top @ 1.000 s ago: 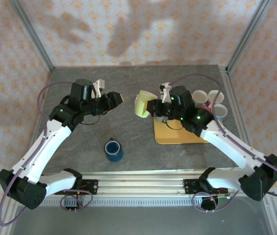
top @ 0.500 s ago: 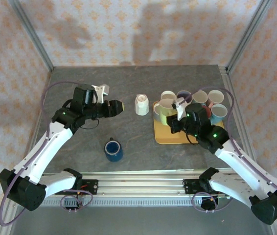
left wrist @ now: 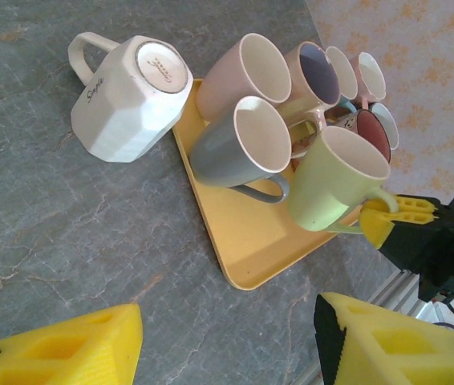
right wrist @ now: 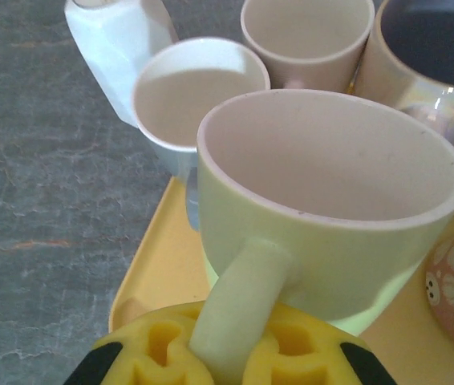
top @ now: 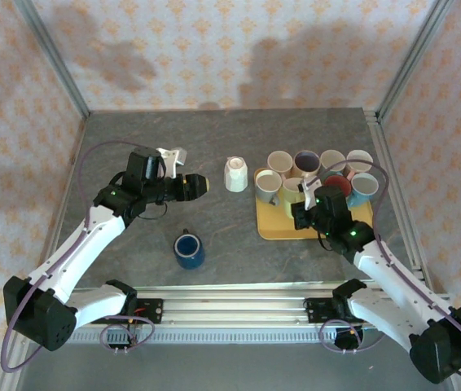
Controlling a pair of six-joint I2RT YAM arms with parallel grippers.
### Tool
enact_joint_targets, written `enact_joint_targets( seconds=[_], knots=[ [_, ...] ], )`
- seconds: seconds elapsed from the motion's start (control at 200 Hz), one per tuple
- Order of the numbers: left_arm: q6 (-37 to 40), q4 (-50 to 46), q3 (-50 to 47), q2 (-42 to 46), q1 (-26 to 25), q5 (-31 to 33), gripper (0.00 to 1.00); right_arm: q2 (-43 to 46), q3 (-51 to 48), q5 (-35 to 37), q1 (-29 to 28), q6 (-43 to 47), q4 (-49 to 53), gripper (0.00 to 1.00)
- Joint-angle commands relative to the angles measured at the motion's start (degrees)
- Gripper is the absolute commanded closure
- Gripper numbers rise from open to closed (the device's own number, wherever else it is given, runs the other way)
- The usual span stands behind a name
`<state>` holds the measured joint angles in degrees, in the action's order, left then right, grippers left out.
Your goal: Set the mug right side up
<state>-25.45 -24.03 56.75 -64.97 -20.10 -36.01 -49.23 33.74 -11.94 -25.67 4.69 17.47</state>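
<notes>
glazed white mug (left wrist: pixel 123 104), matt plastic tray (left wrist: pixel 243 241)

The left arm stretches forward and inward, elbow bent, its hand (top: pixel 198 186) held level with fingers (left wrist: pixel 66 353) parted about halfway. The right arm folds inward, its hand (right wrist: pixel 227 353) pinched tight on the green mug (right wrist: pixel 331 241) handle.

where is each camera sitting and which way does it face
Top external: above and behind the arms, looking down on the table; both arms show.
Left wrist: on the left arm, facing the upside-down white mug and yellow tray; its left fingers stand apart at the bottom.
Right wrist: on the right arm, close on the light green mug; its right fingers pinch the handle.
Shared: both wrist views show the white mug and light green mug.
</notes>
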Motion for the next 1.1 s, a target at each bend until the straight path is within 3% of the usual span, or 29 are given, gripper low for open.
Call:
enact_joint_targets(
  seconds=[0.0, 0.52, 1.096],
  knots=[
    [1.4, 2.4, -1.2, 0.5, 0.0, -0.3, 0.4, 1.1, -0.7, 1.6, 0.6, -0.2, -10.6, 1.0],
    [1.1, 2.6, -1.8, -1.1, -0.3, 1.3, 0.38, -4.2, -6.9, -4.5, 7.3, 0.2, -19.9, 1.0],
    [2.8, 1.7, -0.6, -1.5, -0.3, 3.2, 0.37, -10.9, -1.6, -5.3, 8.1, 0.9, -13.8, 1.0]
  ],
)
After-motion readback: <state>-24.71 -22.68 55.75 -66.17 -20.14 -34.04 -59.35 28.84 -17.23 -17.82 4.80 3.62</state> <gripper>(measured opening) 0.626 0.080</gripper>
